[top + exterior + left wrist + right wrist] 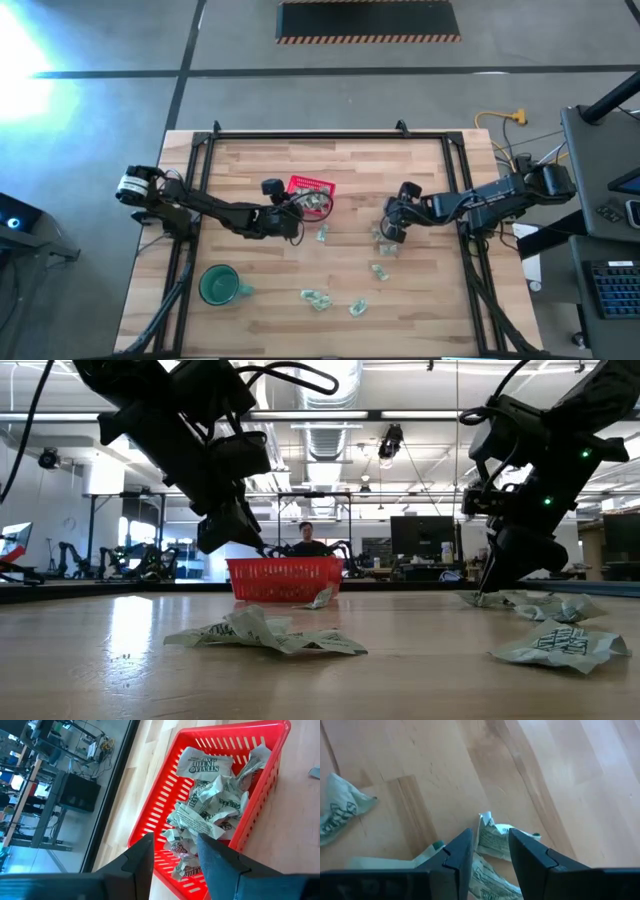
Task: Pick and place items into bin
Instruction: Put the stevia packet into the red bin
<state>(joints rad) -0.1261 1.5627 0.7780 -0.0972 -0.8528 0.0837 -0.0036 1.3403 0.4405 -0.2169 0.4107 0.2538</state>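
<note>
The red mesh bin (304, 184) stands left of the table's middle, with several crinkled green-and-white items (210, 800) inside. My left gripper (175, 857) hovers open over the bin's rim (165, 795), nothing between its fingers. My right gripper (487, 847) is right of the middle, slanting down and open. Its fingers stand either side of one item (494, 840) lying on the wood in a small cluster (383, 247). More items lie loose toward the near edge (317, 298). My right gripper has one finger on each side of the item's crumpled upper edge (485, 820), coming from above at a slant. I cannot tell whether the fingers touch it. The item lies on the table.
A dark-green mug (218, 285) stands at the near left. Loose items lie beside the bin (322, 235) and near the front (357, 308), (380, 270). A black frame (300, 135) borders the table. A person (305, 538) sits in the room beyond the far edge.
</note>
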